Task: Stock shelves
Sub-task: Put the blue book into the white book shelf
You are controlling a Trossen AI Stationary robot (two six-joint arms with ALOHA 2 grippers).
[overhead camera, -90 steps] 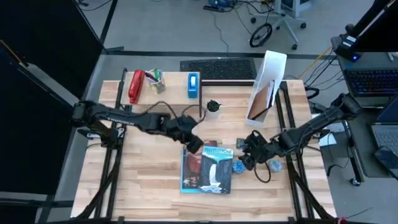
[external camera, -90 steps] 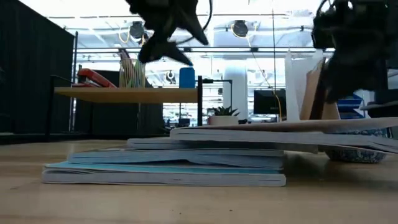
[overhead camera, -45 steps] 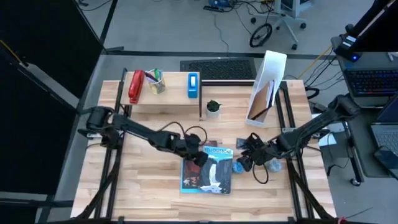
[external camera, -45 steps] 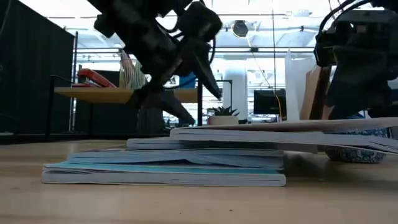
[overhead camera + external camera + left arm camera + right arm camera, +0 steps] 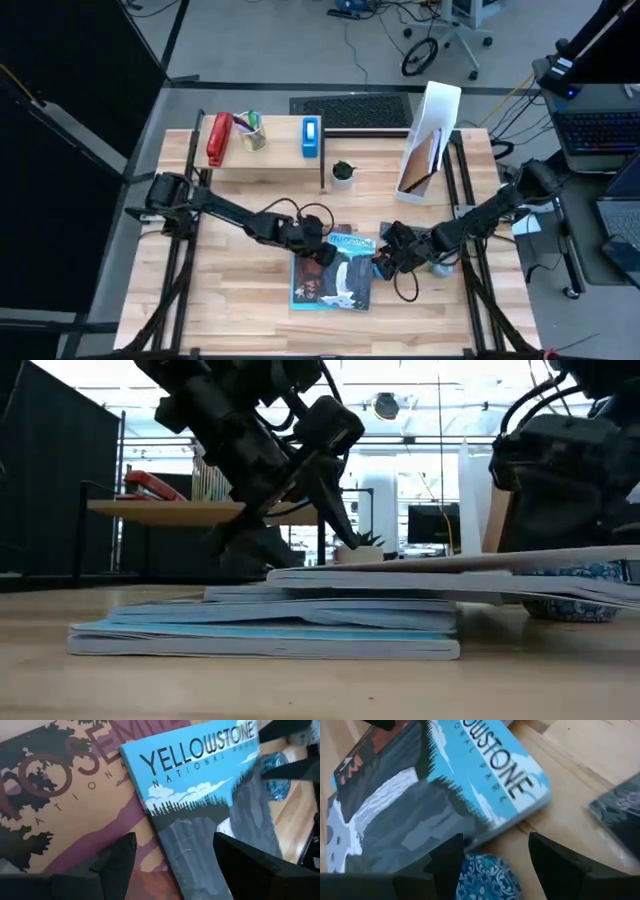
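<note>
Taking the stack of books (image 5: pixel 333 270) at the counter's (image 5: pixel 230 300) middle as landmark: bare wood lies open to its left and along the near edge. The left gripper (image 5: pixel 322 250) crowds its far left corner, fingers spread over the Yellowstone cover (image 5: pixel 205 795), while the right gripper (image 5: pixel 383 264) blocks its right edge, fingers apart above a blue patterned bowl (image 5: pixel 482 877). Beyond the stack, a small potted plant (image 5: pixel 343 172) stands in the gap between the low shelf (image 5: pixel 270 150), carrying a red stapler (image 5: pixel 218 138), and the white file holder (image 5: pixel 428 135).
</note>
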